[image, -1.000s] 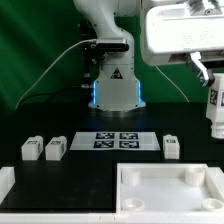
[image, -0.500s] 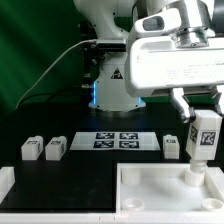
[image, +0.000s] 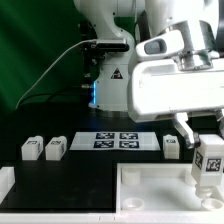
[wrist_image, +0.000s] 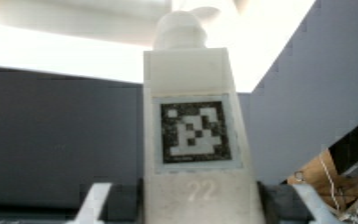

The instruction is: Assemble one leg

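One large white robot arm (image: 112, 75) was shown at the back of a black tabletop (image: 90, 165), with its bulky wrist housing brought forward on the exterior view's right. Next in size, a white square panel (image: 150, 192) with a raised rim was laid at the front, toward the exterior view's right. Behind it, the marker board (image: 117, 141) was laid flat. A first loose leg (image: 30, 149) and a second loose leg (image: 54, 149) were set just beside each other at the exterior view's left. A third loose leg (image: 171, 147) was set near the marker board's other end.

The held leg (image: 208, 162) was carried upright, tag outward, low over the panel's corner on the exterior view's right. Whether its lower end touched the panel could not be told. The fingers (image: 188, 131) were clamped on its two sides. In the wrist view, the held leg (wrist_image: 197, 120) filled the middle of the picture.

A miss was judged possible: if the lower end were brought down off the corner mount, it could catch on the rim, tilt in the grasp, or push the panel aside.

Compared with half a second earlier, the held leg had been lowered and shifted slightly toward the exterior view's right. A second earlier it had been held higher, at the picture's edge.
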You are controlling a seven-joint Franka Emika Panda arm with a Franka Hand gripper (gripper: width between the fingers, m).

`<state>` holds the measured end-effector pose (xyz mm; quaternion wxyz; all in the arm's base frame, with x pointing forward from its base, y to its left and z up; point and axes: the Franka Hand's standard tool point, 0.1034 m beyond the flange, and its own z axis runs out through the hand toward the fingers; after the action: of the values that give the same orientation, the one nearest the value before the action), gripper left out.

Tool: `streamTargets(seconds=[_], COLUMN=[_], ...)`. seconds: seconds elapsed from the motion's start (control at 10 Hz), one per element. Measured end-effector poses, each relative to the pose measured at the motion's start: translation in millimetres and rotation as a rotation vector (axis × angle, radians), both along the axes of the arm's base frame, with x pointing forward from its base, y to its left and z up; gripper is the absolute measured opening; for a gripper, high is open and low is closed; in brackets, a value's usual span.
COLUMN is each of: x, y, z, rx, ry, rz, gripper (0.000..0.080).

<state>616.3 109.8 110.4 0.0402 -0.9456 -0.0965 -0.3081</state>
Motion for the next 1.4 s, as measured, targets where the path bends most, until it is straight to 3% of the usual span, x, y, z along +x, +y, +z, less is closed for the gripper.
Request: streamTargets(seconds=[0.5, 0.7, 1.0, 1.3, 1.4], x=[5.1, 6.3, 8.4, 8.8, 6.7], y=[8.1, 7.1, 9.7, 7.8, 8.1], z=[-6.4, -16.3, -18.2, -18.6, -22.1], rx=[0.006, 0.007, 0.013, 0.009, 0.007], ry=[-0.009, 0.002, -0.048, -0.014, 0.007], rz=[0.003, 0.0, -0.003, 0.0, 0.002], gripper=[0.0295, 0.0295, 0.0295, 0.0295, 0.0363])
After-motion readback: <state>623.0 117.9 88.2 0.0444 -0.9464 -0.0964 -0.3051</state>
